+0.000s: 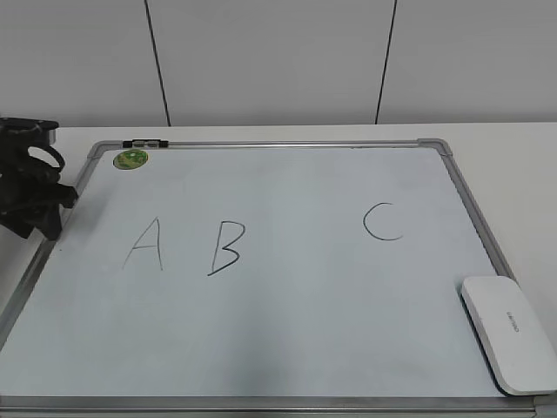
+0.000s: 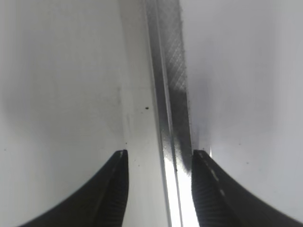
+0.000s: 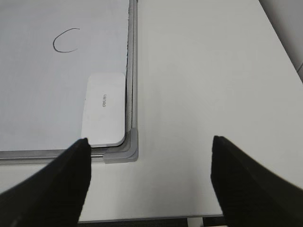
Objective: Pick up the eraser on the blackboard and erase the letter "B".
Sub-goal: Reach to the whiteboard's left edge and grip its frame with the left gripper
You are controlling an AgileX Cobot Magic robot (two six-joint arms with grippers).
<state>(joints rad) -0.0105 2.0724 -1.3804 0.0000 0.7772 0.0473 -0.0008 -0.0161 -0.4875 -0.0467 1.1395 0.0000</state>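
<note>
The white eraser point(image 1: 510, 333) lies flat in the near right corner of the blackboard point(image 1: 296, 340); it also shows in the right wrist view point(image 3: 104, 114). The letter "B" point(image 1: 226, 246) is written left of centre, between an "A" point(image 1: 145, 244) and a "C" point(image 1: 383, 221). My left gripper point(image 1: 39, 209) hangs at the board's left edge, open and empty, its fingers point(image 2: 158, 156) either side of the silver frame point(image 2: 170, 118). My right gripper point(image 3: 150, 142) is out of the exterior view. It is wide open and empty, above the bare table just off the board's near right corner.
A round green sticker point(image 1: 130, 159) and a small black clip point(image 1: 144, 142) sit at the board's far left corner. A grey corner piece point(image 3: 127, 147) is beside the eraser. The white table point(image 3: 208, 85) extends right of the board to its front edge.
</note>
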